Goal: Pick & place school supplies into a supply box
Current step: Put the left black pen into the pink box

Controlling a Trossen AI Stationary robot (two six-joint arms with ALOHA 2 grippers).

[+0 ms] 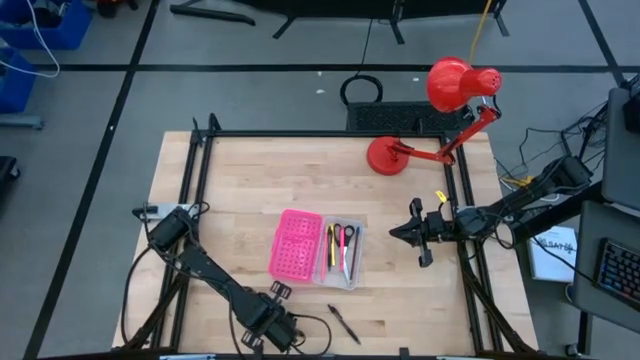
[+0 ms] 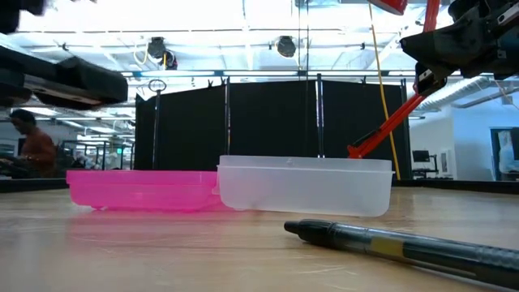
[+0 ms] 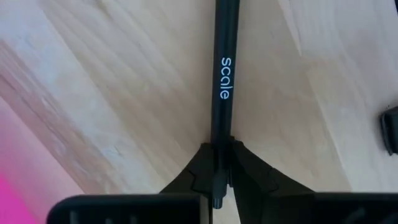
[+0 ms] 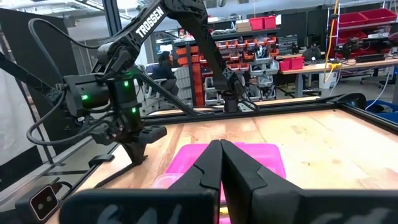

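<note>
1. Left gripper (image 3: pixel 219 171) low at the near table edge, jaws pinched on a black pen (image 3: pixel 224 74) with "scale" printed on the barrel; pen running straight out ahead of the jaws, flat on the wood.
2. Right gripper (image 4: pixel 221 163) up off the table over on the right, jaws pressed together, holding nothing.
3. Box (image 1: pixel 343 256) out ahead of the right jaws, mid-table: clear half with yellow and pink-red pens plus scissors (image 1: pixel 347 250) inside, pink lid (image 1: pixel 294 245) flopped open flat on its far side from those jaws.
4. Table (image 1: pixel 240 180): pale wood planks, black frame round the edges, red lamp (image 1: pixel 440 110) at the back right corner.
5. Room beyond: black curtain panels (image 2: pixel 268 122) behind the table, bright ceiling lights, shelves of red bins (image 4: pixel 267 50), a person (image 2: pixel 32 146) sitting way off in the background.
</note>
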